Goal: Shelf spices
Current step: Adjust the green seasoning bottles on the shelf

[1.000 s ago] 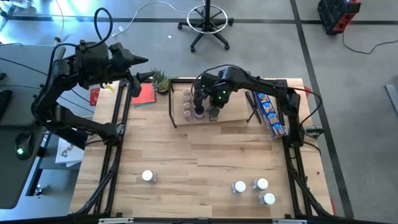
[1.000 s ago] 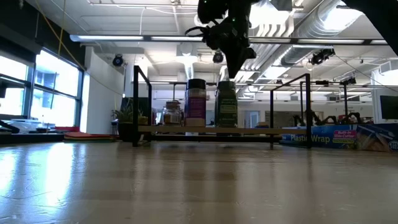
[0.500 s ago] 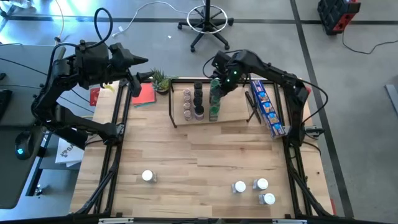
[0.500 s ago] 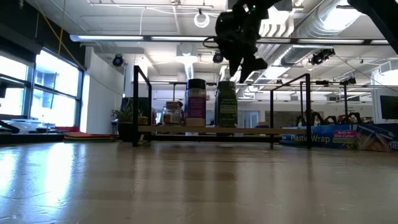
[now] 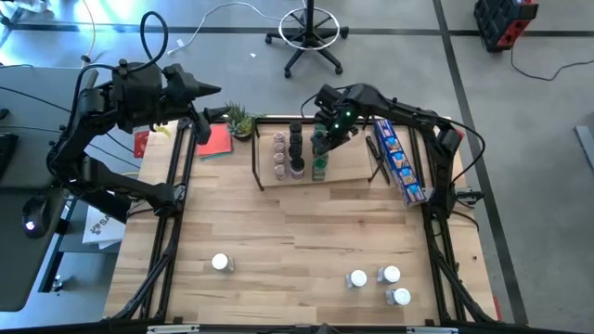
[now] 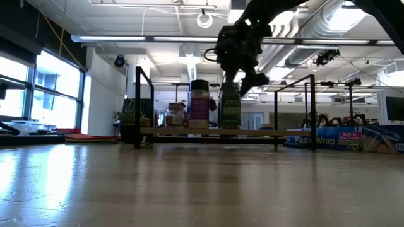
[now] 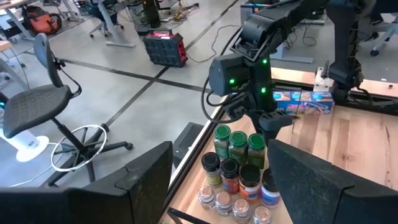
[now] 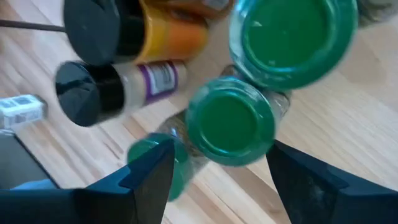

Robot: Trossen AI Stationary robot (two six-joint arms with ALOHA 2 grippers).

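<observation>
The light-wood shelf (image 5: pixel 348 167) stands at the table's far middle. On it the spices stand upright in rows: clear-lidded jars (image 5: pixel 278 153), black-lidded jars (image 5: pixel 296 148) and green-lidded jars (image 5: pixel 319 160). Several white-lidded jars (image 5: pixel 390 276) stand on the table near its front edge, one (image 5: pixel 221 263) to the left. My right gripper (image 8: pixel 221 180) hangs open just above the green row, slanting down, a finger on either side of the middle green lid (image 8: pixel 230 127). My left gripper (image 5: pixel 209 90) waits open, high over the table's far left corner.
A long blue box of plastic wrap lies right of the shelf. A small potted plant (image 5: pixel 241 119) and a red flat square (image 5: pixel 215 141) sit left of it. The shelf's black frame posts (image 6: pixel 137 104) rise at its ends. Bare tabletop (image 5: pixel 297 237) lies between shelf and near jars.
My right gripper has opened above the near end of the green row. It has then gone toward the shelf's far edge, rolling its wrist and tipping further down. The jars stay upright on the shelf.
</observation>
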